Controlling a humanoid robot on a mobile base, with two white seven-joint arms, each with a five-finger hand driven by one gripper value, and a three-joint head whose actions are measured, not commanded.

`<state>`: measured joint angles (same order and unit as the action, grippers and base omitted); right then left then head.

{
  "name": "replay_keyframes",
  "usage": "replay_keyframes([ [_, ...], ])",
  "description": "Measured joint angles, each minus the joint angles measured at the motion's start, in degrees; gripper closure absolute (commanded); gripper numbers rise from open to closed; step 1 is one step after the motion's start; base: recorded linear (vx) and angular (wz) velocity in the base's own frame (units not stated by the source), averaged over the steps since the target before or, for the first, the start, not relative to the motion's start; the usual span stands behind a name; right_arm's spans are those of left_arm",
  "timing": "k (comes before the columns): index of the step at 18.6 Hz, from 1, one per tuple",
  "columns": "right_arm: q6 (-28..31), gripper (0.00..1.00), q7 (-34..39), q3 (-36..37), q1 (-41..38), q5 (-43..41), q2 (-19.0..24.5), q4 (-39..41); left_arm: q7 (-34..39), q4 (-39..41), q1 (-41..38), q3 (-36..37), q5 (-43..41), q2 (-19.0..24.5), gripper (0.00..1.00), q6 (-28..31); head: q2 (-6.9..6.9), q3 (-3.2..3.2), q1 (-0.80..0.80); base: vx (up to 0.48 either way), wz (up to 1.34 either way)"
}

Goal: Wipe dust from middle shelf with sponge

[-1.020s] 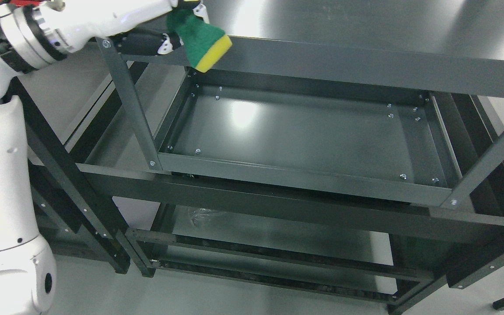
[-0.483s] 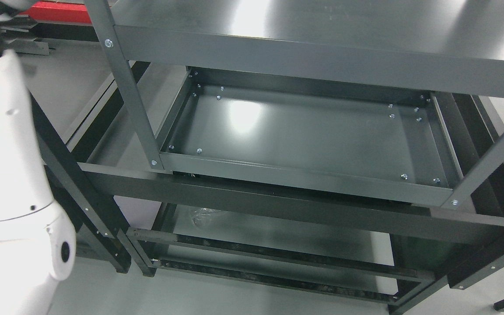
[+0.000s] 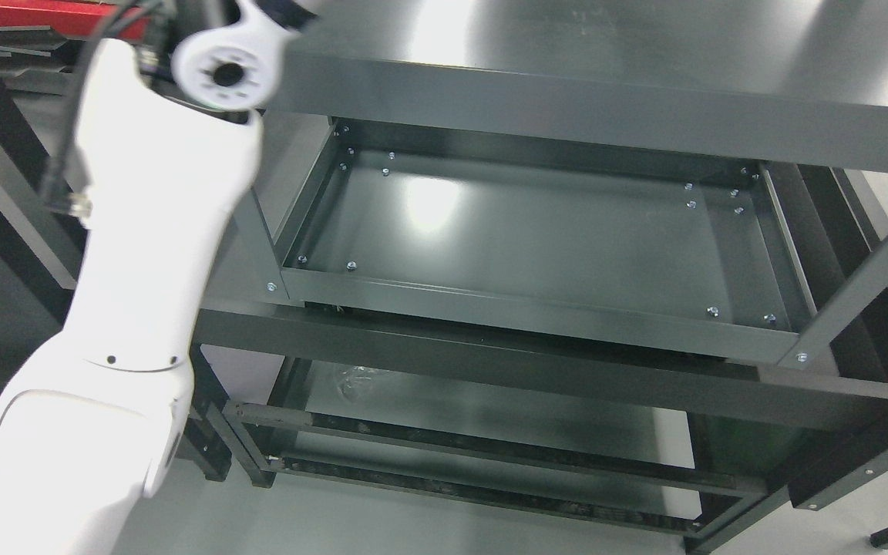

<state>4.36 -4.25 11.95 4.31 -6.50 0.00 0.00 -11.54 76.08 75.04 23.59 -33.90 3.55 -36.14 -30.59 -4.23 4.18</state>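
The dark grey metal rack fills the head view. Its middle shelf (image 3: 536,239) is a shallow tray with a raised rim and small bolts in the corners, and nothing lies on it. My left arm (image 3: 151,254) rises from the lower left, white, with its elbow joint (image 3: 222,73) near the top edge in front of the rack's left post. The arm runs out of the picture at the top, so the left hand is out of view. No sponge shows in this picture. The right arm does not show.
The top shelf (image 3: 644,46) spans the upper picture, its front rail overhanging the middle shelf. A lower shelf (image 3: 490,420) sits beneath. A slanted post (image 3: 868,277) stands at the right. Another dark frame and something red (image 3: 35,14) lie at the far left.
A second ago my left hand held a green and yellow sponge at the top shelf's front rail. The arm has since swung right and up, carrying hand and sponge out of the picture.
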Motion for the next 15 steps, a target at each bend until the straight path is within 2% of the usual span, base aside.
replay_keyframes([
  [7,0.0,0.0,0.0,0.0,0.0,0.0,0.0,0.0,-1.9,-1.8,0.6,14.3,-5.3,-1.7,1.0,1.3,0.0,0.0,0.0,0.0,0.0],
  [13,0.0,0.0,0.0,0.0,0.0,0.0,0.0,0.0,-5.3,-2.9,1.2,15.0,-10.8,-2.6,1.0,1.7,0.0,0.0,0.0,0.0,0.0],
  [15,0.0,0.0,0.0,0.0,0.0,0.0,0.0,0.0,-7.3,-3.1,1.4,13.8,-11.8,-2.7,1.0,-0.3,0.0,0.0,0.0,0.0,0.0],
])
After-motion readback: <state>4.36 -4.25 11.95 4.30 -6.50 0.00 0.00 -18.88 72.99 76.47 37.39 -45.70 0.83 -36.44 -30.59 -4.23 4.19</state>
